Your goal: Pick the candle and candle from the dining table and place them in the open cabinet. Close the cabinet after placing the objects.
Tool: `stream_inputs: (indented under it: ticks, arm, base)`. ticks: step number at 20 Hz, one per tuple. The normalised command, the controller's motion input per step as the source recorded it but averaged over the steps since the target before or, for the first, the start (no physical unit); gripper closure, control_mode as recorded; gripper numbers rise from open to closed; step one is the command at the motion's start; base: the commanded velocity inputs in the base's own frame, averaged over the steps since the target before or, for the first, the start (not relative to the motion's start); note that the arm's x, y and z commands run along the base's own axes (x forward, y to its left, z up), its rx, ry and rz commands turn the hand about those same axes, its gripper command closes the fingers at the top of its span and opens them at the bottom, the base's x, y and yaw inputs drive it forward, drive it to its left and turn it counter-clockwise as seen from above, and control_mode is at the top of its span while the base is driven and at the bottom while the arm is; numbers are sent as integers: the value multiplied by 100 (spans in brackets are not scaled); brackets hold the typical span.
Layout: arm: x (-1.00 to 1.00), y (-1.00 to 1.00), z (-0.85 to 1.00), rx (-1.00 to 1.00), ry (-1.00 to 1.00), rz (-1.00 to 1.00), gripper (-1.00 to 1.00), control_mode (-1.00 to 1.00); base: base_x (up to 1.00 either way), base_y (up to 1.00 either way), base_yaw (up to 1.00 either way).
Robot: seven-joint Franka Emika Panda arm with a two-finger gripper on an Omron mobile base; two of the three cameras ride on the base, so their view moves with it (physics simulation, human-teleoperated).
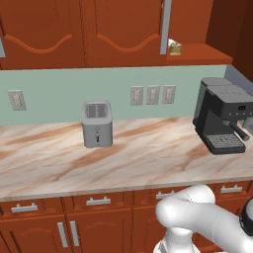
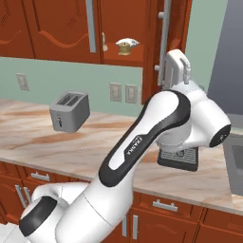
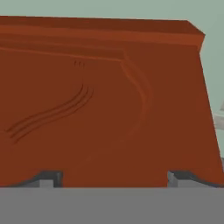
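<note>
1. Hand view: end effector (image 3: 114, 177), fingers spread wide and holding nothing, faces the arched panel of the cabinet door (image 3: 105, 100).
2. Right base view: a tan candle (image 2: 124, 47) sits on the open cabinet (image 2: 123, 59) shelf; small, light, rigid, waxy-slippery.
3. Door likely stiff and hinged; take hold at its bar handle (image 2: 165, 38) or push the free edge.
4. Below: toaster (image 2: 70, 111) on the counter (image 2: 57, 147).

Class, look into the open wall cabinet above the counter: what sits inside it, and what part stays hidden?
On the cabinet shelf sit a tan candle and a pale object beside it. The cabinet doors cover the rest of the inside.
</note>
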Motion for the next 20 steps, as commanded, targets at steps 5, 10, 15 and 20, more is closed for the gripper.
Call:
stream_inputs:
  ticks: [5,10,15,20]
  arm:
    - [-1,49,18,-8,-11,1,-100,-100]
    - [0,50,7,-9,-9,0,-100,-100]
    - [2,63,0,-12,-6,0,-100,-100]
    - [5,56,0,-17,-5,0,-100,-100]
  base:
    - [0,0,0]
    - [0,0,0]
    - [0,0,0]
    - [0,0,0]
